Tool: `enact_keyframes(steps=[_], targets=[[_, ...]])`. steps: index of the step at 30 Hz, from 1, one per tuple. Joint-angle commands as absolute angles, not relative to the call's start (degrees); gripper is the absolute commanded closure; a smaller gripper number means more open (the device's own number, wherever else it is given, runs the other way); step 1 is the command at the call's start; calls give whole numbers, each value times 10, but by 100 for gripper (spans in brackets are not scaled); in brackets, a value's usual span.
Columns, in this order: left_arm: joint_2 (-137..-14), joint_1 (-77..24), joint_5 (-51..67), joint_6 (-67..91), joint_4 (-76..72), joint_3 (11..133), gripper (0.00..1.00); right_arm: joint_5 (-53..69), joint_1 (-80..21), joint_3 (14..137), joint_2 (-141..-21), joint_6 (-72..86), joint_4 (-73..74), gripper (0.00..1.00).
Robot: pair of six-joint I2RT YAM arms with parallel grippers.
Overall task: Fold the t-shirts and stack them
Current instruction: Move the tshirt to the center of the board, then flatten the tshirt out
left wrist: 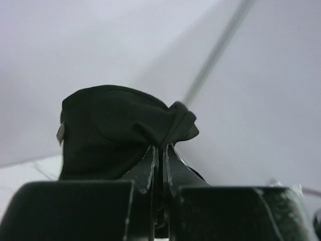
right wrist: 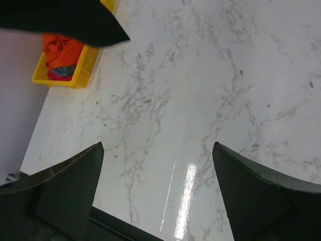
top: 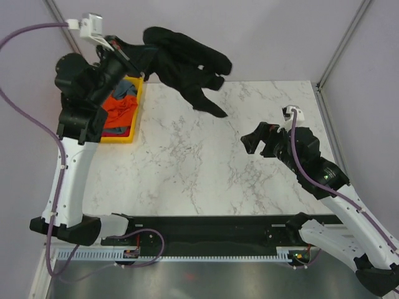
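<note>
A large black t-shirt (top: 187, 62) hangs bunched in the air over the table's far left, its lowest tip over the marble. My left gripper (top: 136, 53) is raised high and shut on a fold of it. In the left wrist view the fingertips (left wrist: 160, 148) pinch the black cloth (left wrist: 115, 125), and a small pale label (left wrist: 60, 133) shows at its left edge. An orange t-shirt (top: 118, 106) and a grey-blue one (top: 124, 90) lie crumpled in the yellow tray (top: 115, 138). My right gripper (top: 248, 142) hovers open over the table's right half, with nothing between its fingers (right wrist: 75, 186).
The white marble table (top: 206, 168) fills the middle. The yellow tray (right wrist: 75, 75) with the orange cloth (right wrist: 62, 47) sits at the table's far left edge. A metal frame post (top: 340, 43) rises at the far right corner. Grey walls stand behind.
</note>
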State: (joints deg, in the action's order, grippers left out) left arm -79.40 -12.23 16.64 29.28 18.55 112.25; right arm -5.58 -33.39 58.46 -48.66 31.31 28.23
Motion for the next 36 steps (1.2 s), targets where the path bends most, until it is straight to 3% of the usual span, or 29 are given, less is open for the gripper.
enact_keyframes(steps=[1,4,7,8,11,15,23,29,36], targets=[[-796,-194,227,309,167,927,98,-156,-336,574,-468,349,323,2],[-771,-220,218,334,142,758,94,-239,-336,565,-461,384,374,2],[-787,-232,229,359,130,625,68,-277,-336,533,-454,420,401,2],[-797,-235,235,361,133,603,51,-280,-336,512,-455,438,408,2],[-825,-242,211,342,179,570,42,-283,-336,479,-476,466,431,3],[-815,-269,148,315,206,559,40,-267,-335,448,-517,503,433,4],[-835,-258,35,359,212,526,35,-228,-330,399,-596,564,374,17],[-852,-227,-47,417,178,516,29,-234,-284,361,-631,575,299,18],[-883,-159,-16,427,153,515,35,-208,-265,349,-650,552,272,20]])
